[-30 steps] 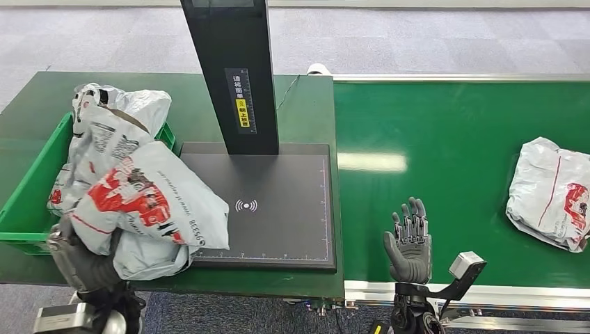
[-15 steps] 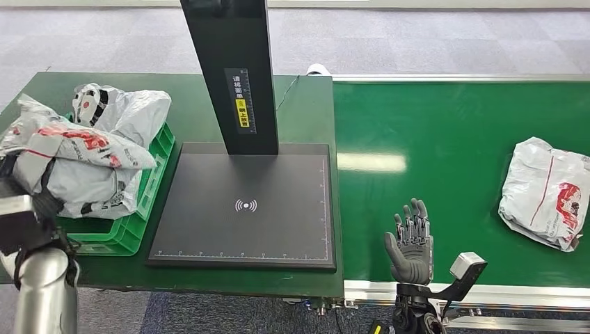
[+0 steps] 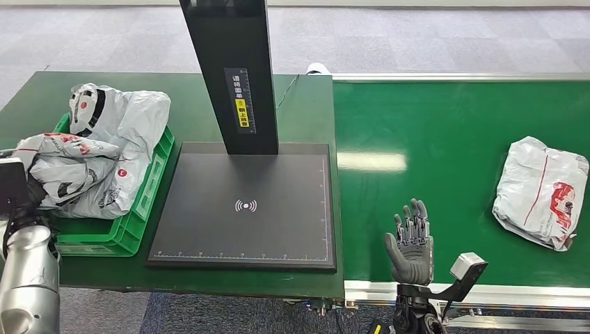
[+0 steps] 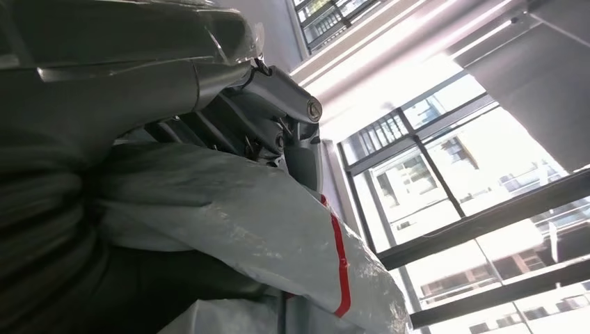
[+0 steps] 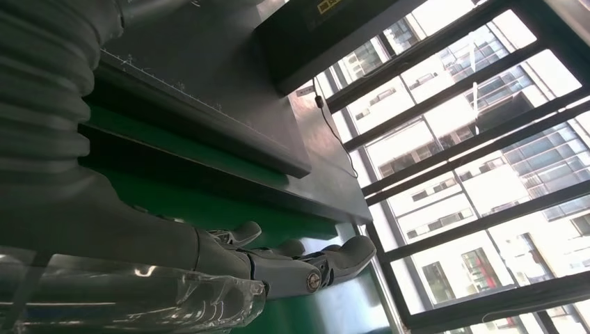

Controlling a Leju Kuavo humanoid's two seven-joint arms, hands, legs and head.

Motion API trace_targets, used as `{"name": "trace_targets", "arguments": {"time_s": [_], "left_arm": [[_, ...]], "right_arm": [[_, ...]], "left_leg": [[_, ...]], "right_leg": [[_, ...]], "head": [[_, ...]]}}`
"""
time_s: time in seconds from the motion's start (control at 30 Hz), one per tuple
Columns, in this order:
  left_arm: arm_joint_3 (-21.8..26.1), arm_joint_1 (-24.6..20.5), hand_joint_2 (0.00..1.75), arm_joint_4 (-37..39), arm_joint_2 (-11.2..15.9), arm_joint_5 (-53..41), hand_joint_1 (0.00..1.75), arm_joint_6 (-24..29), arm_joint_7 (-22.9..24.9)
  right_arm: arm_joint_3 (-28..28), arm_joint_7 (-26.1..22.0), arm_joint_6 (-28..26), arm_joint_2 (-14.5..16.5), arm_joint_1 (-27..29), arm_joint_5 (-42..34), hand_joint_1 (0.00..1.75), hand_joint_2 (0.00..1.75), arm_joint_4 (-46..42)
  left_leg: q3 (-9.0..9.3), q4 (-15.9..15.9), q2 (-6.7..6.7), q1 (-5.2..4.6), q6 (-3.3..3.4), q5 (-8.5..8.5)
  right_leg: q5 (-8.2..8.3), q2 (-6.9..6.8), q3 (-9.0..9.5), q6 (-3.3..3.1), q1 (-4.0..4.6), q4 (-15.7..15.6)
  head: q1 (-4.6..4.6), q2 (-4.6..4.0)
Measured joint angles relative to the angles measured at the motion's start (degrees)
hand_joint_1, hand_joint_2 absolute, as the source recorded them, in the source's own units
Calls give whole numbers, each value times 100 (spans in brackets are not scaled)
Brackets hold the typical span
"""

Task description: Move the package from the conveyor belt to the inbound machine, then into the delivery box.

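My left hand (image 3: 28, 197) grips a grey-white package with red print (image 3: 73, 163) at the near end of the green delivery box (image 3: 148, 191); the package lies low on the load there. In the left wrist view my fingers (image 4: 268, 115) curl over that package (image 4: 243, 216). My right hand (image 3: 410, 240) stands open above the conveyor belt (image 3: 445, 132) near its front edge, and its fingers (image 5: 292, 268) hold nothing. A second grey package (image 3: 539, 191) lies on the belt at the far right. The black inbound scan plate (image 3: 243, 229) is bare.
Another white package (image 3: 122, 115) fills the far end of the delivery box. The scanner's black post (image 3: 233, 69) rises from the back of the plate. The green table (image 3: 299, 104) continues behind the plate, and the belt's metal rail (image 3: 487, 296) runs along the front.
My left arm swung the package left, off the plate's edge and down onto the delivery box. The package on the belt drifted slightly left. My right hand stayed put.
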Motion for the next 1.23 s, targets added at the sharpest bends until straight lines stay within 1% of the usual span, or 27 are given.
{"name": "trace_targets", "arguments": {"time_s": [0.03,0.13,0.2,0.33,0.43,0.5,0.57,0.67,0.77,0.87,0.93,1.03,1.23], "left_arm": [[13,-5,175,69,-1,-48,0,-17,-8],[31,7,175,119,-75,-140,0,-154,-77],[32,77,175,-26,-179,-93,0,-340,-118],[-53,462,175,-806,-471,167,0,-732,-192],[-295,987,175,-1761,-761,267,0,-767,-333],[-583,1406,175,-2523,-995,244,0,-588,-422],[-928,1828,175,-3236,-1218,146,0,-213,-559],[-1472,2466,175,-4091,-1509,-21,0,650,-839],[-1981,3097,175,-4624,-1737,53,0,1415,-1031],[-2393,3548,175,-4867,-1911,229,0,1888,-1069],[-2522,3688,175,-4857,-2022,393,0,1947,-1073],[-2530,3721,175,-4668,-2186,609,0,1830,-1073],[-2424,3737,175,-4382,-2465,640,0,1438,-1071]], "right_arm": [[-6,-1,-2,1,3,0,0,175,0],[-24,-1,-17,12,18,8,0,175,0],[-32,-1,-26,21,36,21,0,175,0],[-37,-1,-48,26,62,37,0,175,0],[-42,-11,-101,26,67,38,0,175,0],[-48,-17,-118,26,81,32,0,175,0],[-54,-18,-129,29,105,21,0,175,0],[-67,-18,-193,50,137,-25,0,175,0],[-83,-18,-262,66,155,-88,0,175,2],[-109,-9,-283,83,202,-148,0,175,-3],[-122,15,-256,118,248,-167,0,175,-16],[-126,66,-221,195,304,-168,0,175,-57],[-120,146,-234,304,370,-135,0,175,-215]], "left_leg": [[0,0,-1,0,0,0],[0,0,-2,0,0,0],[0,0,-1,0,0,0],[0,1,0,-2,1,-1],[-1,1,0,-4,4,-4],[-3,1,-1,-5,7,-8],[-4,1,0,-7,11,-14],[-2,0,4,-10,13,-21],[1,0,5,-10,13,-25],[2,-1,-1,-9,14,-25],[3,-1,-3,-9,14,-25],[8,-2,-2,-8,14,-24],[11,-1,-2,-9,15,-24]], "right_leg": [[0,0,0,0,0,0],[0,-1,2,0,0,0],[0,-1,3,0,0,0],[0,0,1,0,-2,-1],[-2,0,0,3,-4,-3],[-4,0,1,5,-5,-5],[-5,0,2,7,-7,-6],[-6,2,3,8,-11,-7],[-10,4,3,12,-11,-9],[-15,1,8,19,-10,-9],[-16,0,11,20,-10,-9],[-16,1,16,20,-10,-9],[-16,1,20,21,-10,-9]], "head": [[1,0],[1,0],[1,0],[2,0],[1,0],[1,0],[1,0],[0,0],[-1,0],[0,0],[0,0],[-1,0],[1,0]]}}
